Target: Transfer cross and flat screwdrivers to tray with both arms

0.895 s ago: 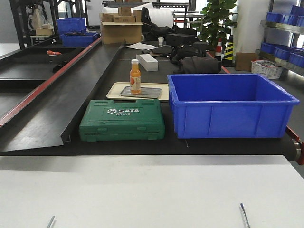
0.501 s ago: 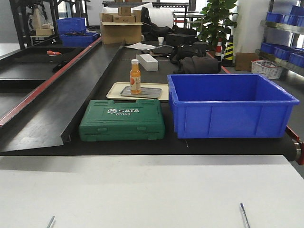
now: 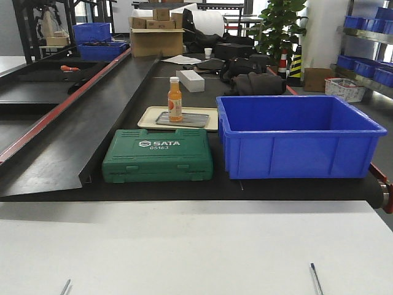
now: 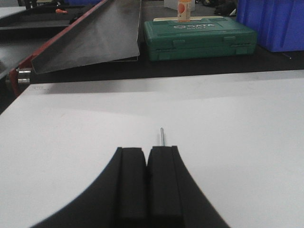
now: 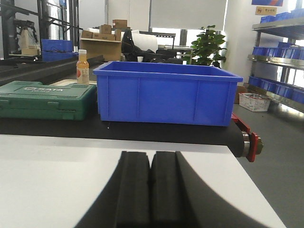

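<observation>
Exterior front-facing view: green case (image 3: pixel 158 155) reads "SATA 05163".
My left tool (image 4: pixel 146 152) and right tool (image 5: pixel 151 156) are both pressed together; a screwdriver shaft (image 4: pixel 162 137) pokes out beyond the left.

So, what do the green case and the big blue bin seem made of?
The green case looks like matte moulded plastic: raised lettering, moulded latches. The big blue bin looks like rigid, slightly glossy plastic: even colour, vertical ribs, soft highlights.
</observation>
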Tool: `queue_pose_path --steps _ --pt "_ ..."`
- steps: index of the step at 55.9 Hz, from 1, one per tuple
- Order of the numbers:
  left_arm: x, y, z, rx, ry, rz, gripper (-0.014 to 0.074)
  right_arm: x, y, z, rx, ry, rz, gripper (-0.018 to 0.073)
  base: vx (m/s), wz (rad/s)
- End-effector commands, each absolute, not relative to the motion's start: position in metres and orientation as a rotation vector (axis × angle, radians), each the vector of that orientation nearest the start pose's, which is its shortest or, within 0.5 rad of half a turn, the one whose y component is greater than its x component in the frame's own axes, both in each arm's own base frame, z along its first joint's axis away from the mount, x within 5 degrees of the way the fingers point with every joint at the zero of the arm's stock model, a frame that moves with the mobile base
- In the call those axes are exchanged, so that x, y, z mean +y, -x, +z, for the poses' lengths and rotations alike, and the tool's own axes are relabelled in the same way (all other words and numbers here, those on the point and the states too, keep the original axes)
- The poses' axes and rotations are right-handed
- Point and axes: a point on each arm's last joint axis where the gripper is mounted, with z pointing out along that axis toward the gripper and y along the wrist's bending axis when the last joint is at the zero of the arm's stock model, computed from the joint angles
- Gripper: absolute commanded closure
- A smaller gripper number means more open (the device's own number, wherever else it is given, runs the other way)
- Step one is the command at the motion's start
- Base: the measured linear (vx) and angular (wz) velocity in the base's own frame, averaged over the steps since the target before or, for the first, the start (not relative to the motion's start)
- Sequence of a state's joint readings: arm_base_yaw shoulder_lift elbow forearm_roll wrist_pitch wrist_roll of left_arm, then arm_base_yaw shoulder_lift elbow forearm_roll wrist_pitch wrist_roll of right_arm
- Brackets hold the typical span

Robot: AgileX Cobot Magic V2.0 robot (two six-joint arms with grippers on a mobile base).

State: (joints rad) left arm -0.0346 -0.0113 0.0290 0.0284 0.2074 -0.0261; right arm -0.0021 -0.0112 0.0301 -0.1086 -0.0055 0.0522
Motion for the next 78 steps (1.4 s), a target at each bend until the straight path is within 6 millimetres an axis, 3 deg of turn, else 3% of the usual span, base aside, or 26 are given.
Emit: queue_pose_path --steps 1,23,34,40,48,56,62,70,78 --pt "-0.002 -0.054 0.211 1.500 -0.034 -0.010 0.0599 0.001 -0.056 0.209 1.418 0.055 -0.050 0.0564 0.00 0.00" --pt "-0.002 -0.053 0.222 1.395 -0.034 -0.013 0.0599 0.002 -0.054 0.216 1.345 0.059 -0.045 0.0564 0.00 0.00" --pt "-0.002 -0.047 0.241 1.195 -0.008 -0.049 0.0599 0.003 -0.051 0.229 1.224 0.043 -0.010 0.0564 0.00 0.00" --pt "-0.001 -0.037 0.275 1.085 0.044 -0.127 0.0599 0.002 -0.041 0.264 1.104 -0.024 0.088 0.0564 0.00 0.00" --pt "-0.001 -0.028 0.332 1.144 0.006 -0.062 0.0599 0.001 -0.033 0.325 1.115 0.005 0.012 0.0564 0.00 0.00" --pt "-0.002 -0.050 0.389 1.249 -0.009 -0.039 0.0599 -0.001 -0.067 0.373 1.334 0.004 -0.021 0.0564 0.00 0.00" --pt "-0.003 -0.081 0.412 1.342 -0.006 -0.044 0.0599 -0.001 -0.105 0.386 1.469 -0.002 -0.020 0.0564 0.00 0.00" --pt "-0.004 -0.127 0.412 1.440 -0.006 -0.044 0.0599 -0.001 -0.153 0.376 1.603 0.001 -0.019 0.0564 0.00 0.00" --pt "-0.005 -0.160 0.395 1.548 -0.006 -0.042 0.0596 -0.002 -0.181 0.354 1.754 -0.001 -0.021 0.0564 0.00 0.00"
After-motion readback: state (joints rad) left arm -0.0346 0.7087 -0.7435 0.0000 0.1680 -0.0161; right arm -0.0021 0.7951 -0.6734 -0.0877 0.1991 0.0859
